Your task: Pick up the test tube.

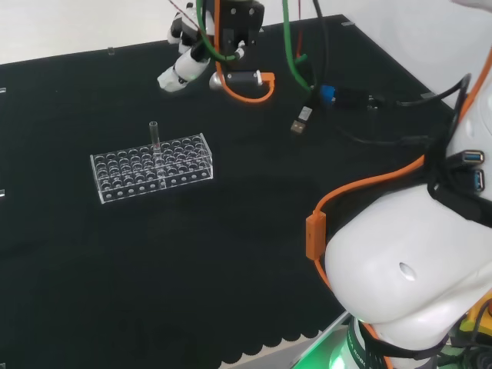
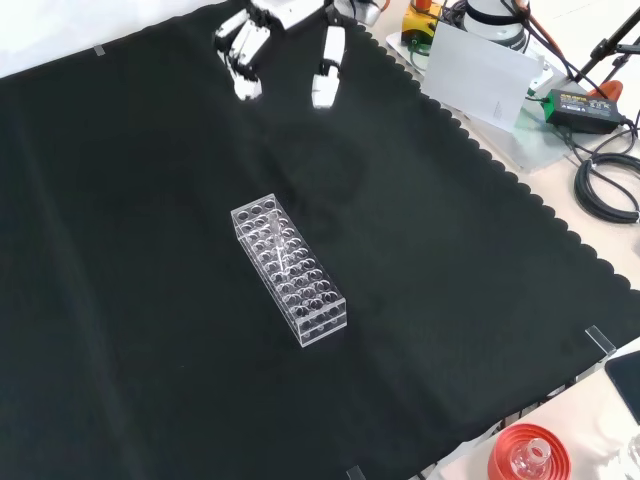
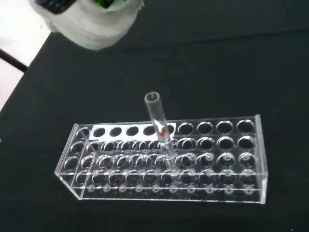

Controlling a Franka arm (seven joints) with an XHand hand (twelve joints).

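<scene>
1. Black cloth covers the counter point(image 2: 120, 330), its scalloped edge facing a clutter of cables and a power brick on the right of the front view.
2. Near the middle of the cloth lies a clear acrylic test tube rack point(image 2: 290, 270), well apart from everything else.
3. One clear test tube point(image 3: 161, 137) stands upright in a hole around the rack's middle, its open mouth well above the top plate, probably left proud so it can be pinched.
4. At the top of the front view hangs the hand point(image 2: 285, 25), high and far from the rack, fingers point(image 2: 325, 70) spread wide and relaxed, holding nothing.
5. My guess is that the approach is already under way; the hand must travel to the rack and descend.
</scene>
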